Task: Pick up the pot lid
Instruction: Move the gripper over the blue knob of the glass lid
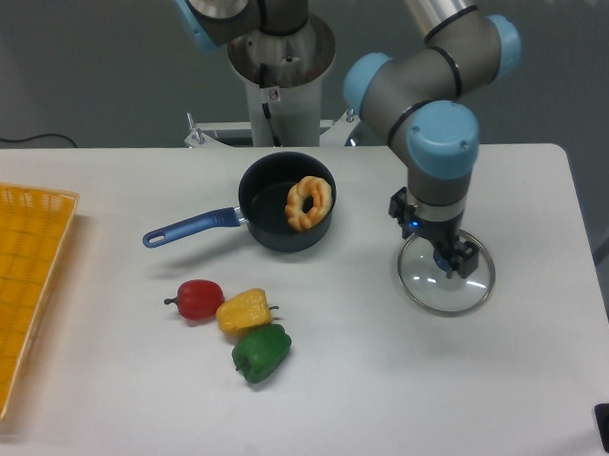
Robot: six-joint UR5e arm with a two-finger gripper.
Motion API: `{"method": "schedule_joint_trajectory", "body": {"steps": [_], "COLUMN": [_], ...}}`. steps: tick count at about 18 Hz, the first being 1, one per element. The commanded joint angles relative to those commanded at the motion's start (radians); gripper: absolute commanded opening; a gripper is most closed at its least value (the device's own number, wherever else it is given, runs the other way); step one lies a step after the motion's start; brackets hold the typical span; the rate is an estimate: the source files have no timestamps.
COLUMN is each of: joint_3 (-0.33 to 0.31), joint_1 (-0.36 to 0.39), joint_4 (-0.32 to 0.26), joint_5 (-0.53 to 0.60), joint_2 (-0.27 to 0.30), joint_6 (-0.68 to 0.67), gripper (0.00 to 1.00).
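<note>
pot lid (440,296): flat near surface's (379,391) right edge, knob (442,262) up; round, even all ways
far rim (485,250): partly hidden behind claw (439,248)
claw: released, tips spread

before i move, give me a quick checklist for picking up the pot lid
1. Pot lid resting on the table: ok
2. Tool open and above the lid: ok
3. Blue knob centred between the fingertips: cannot tell, single view and partly hidden
4. Knob gripped: not ok, the fingertips stand apart
5. Black pan apart from the lid: ok
6. Green pepper apart from the lid: ok
</note>
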Motion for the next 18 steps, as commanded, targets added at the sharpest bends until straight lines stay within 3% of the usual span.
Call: {"method": "schedule_joint_trajectory", "body": {"steps": [11,18], "joint_3": [0.028,0.009], "joint_1": [0.048,0.061], "joint_4": [-0.002,0.005], "joint_5": [-0.072,-0.092], "joint_2": [0.000,0.003], "joint_6": [0.064,0.072], "gripper": [1.00,1.00]}}
